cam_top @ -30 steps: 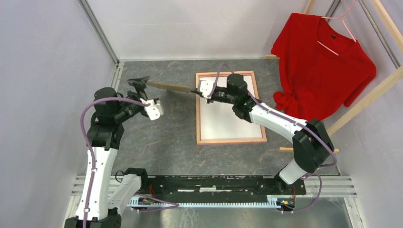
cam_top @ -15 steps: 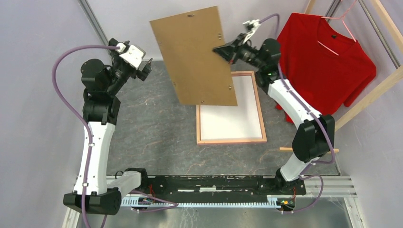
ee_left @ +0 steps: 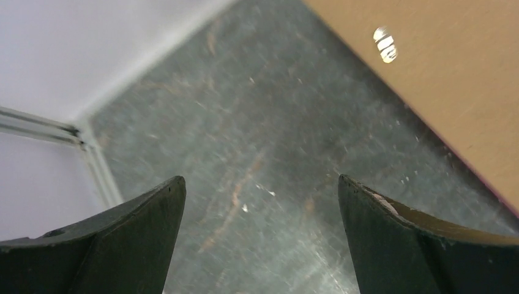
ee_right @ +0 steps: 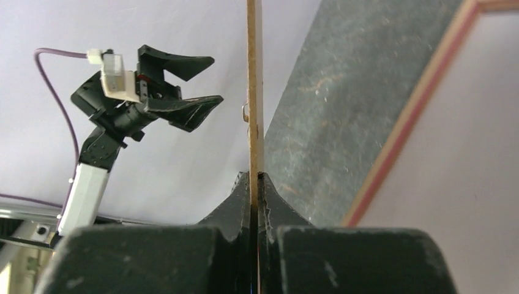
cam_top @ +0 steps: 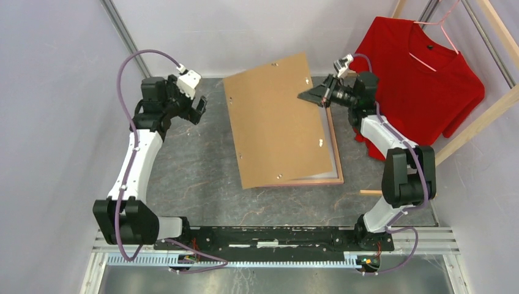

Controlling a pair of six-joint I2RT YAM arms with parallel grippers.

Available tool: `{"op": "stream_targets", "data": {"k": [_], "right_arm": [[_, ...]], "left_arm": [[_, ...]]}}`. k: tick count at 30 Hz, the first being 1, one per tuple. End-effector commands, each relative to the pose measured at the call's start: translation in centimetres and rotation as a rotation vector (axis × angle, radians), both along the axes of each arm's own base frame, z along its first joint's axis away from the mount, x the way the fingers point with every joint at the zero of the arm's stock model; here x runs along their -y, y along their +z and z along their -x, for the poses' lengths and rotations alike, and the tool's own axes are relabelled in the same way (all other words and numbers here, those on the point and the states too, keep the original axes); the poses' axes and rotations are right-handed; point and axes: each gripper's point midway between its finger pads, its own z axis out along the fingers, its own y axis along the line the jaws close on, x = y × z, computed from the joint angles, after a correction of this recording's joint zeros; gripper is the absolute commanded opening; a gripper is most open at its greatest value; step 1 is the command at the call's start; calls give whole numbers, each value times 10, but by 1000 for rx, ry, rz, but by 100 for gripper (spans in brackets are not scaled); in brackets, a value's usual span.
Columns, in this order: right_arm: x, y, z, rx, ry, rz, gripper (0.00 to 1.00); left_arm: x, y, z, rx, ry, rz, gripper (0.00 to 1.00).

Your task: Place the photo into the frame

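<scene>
My right gripper (cam_top: 308,96) is shut on the far right edge of the brown backing board (cam_top: 278,119), which slants over the frame (cam_top: 336,156) and covers most of it. In the right wrist view the board (ee_right: 253,73) stands edge-on, pinched between the shut jaws of that gripper (ee_right: 255,177), and the frame's pink and wood rim (ee_right: 416,104) borders a pale inner surface. My left gripper (cam_top: 199,110) hangs open at the far left, clear of the board's left edge. Nothing lies between its fingers (ee_left: 260,184) above the grey table. The photo is hidden.
A red shirt (cam_top: 416,79) hangs on a pink hanger from a wooden rack (cam_top: 483,110) at the far right. A thin wooden stick (cam_top: 367,192) lies beside the frame's near right corner. Metal posts (cam_top: 125,37) and pale walls close the back and sides.
The right gripper has brought the backing board to a slant over the frame. The left arm has reached farther toward the back, its gripper still open.
</scene>
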Motion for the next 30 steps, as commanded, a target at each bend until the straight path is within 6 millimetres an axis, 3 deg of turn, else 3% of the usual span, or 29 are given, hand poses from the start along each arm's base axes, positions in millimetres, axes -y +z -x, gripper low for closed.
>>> {"op": "stream_targets", "data": {"k": [1,5,12,20,30], "right_arm": [[21,23,28,45,14,-32,0],[61,-3,10,-11,-101,60,0],[86,-38,-2,-110,-111,80,0],[94,-74,-16,-207,-139,106,0],[100,-92,-41,-256,-196,122,0]], "left_arm": [[12,-41,7,-139,-56,45,100],[36,-75,14,-220,-138,49,100],[55,-122,19,-313,-193,2,100],[59,-138,20,-315,-211,-29,100],[58,-151,22,-339,-213,-53,100]]}}
